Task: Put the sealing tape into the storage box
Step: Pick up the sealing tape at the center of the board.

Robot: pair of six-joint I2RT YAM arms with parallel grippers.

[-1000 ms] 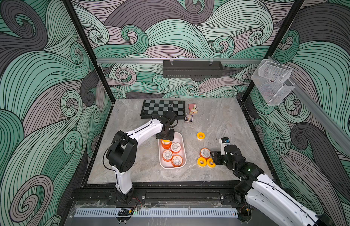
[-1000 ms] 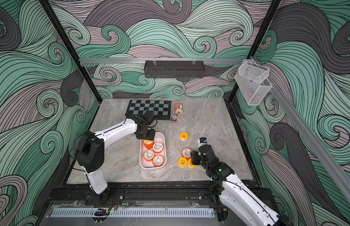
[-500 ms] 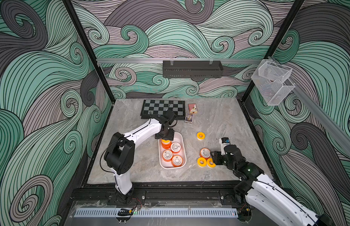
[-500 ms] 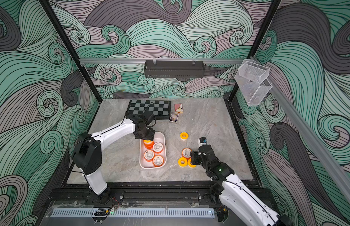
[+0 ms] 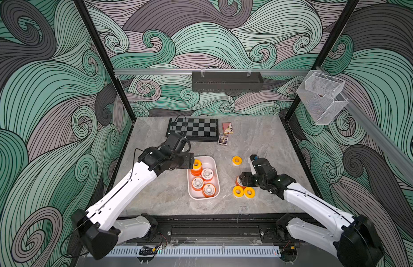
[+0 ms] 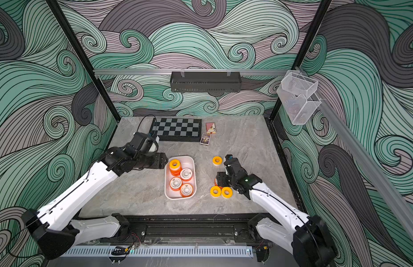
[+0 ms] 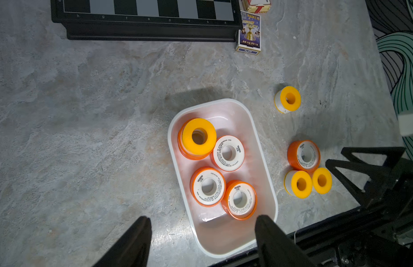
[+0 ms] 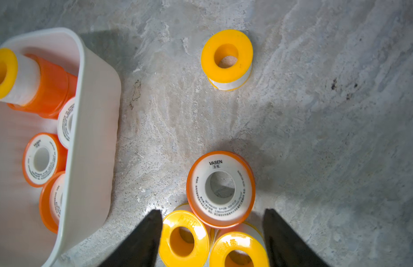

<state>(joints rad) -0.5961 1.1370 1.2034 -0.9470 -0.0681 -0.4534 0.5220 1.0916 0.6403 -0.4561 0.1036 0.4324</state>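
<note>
Your L claw (image 7: 202, 219) is spread, empty, by the back-left corner of the storage box (image 7: 224, 240); inside: three orange spools (image 7: 198, 191) + a yellow ring (image 7: 187, 138) stacked on orange. R claw (image 8: 212, 210) also apart, empty, straddling a loose spool (image 8: 196, 185) & two yellow rings (image 8: 198, 231) toward the right edge of the table (image 8: 316, 115); a lone ring (image 8: 208, 57) lies further back.

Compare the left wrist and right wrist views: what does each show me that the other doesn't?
Left wrist only: the chessboard, a card pack and the storage box end to end. Right wrist only: the side of the stack, a yellow ring atop orange spools. Both: three flat spools in the box, the loose orange spool, the lone yellow ring and two yellow rings beside that spool.
</note>
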